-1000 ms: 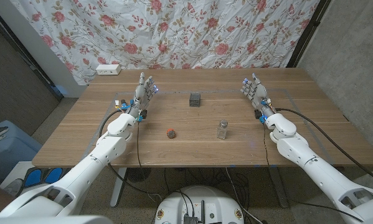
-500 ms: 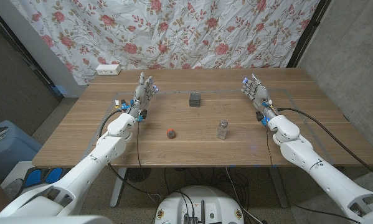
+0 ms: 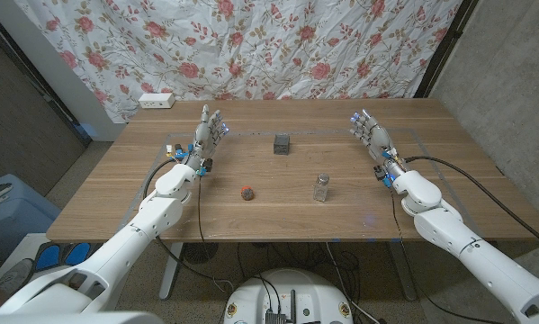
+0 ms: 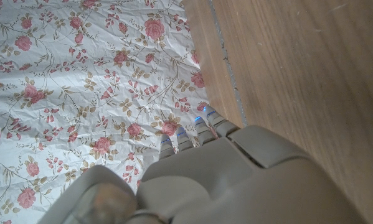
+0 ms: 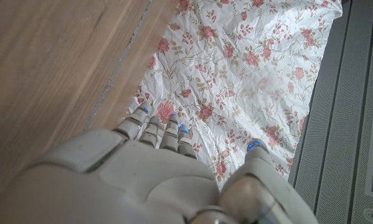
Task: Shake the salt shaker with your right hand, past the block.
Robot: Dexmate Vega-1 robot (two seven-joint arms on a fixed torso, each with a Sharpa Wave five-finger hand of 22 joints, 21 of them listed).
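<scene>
Glass salt shaker point(image 3: 321, 187) stands upright on the wooden tabletop point(image 3: 449, 171), nearer the front edge than the dark block point(image 3: 282, 142). The right hand point(image 3: 371, 135) and left hand point(image 3: 207, 133) hold nothing, fingers apart, well away at either side.

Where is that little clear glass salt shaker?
In the head view, the clear glass salt shaker stands right of the small reddish ball, nearer than the dark block.
</scene>
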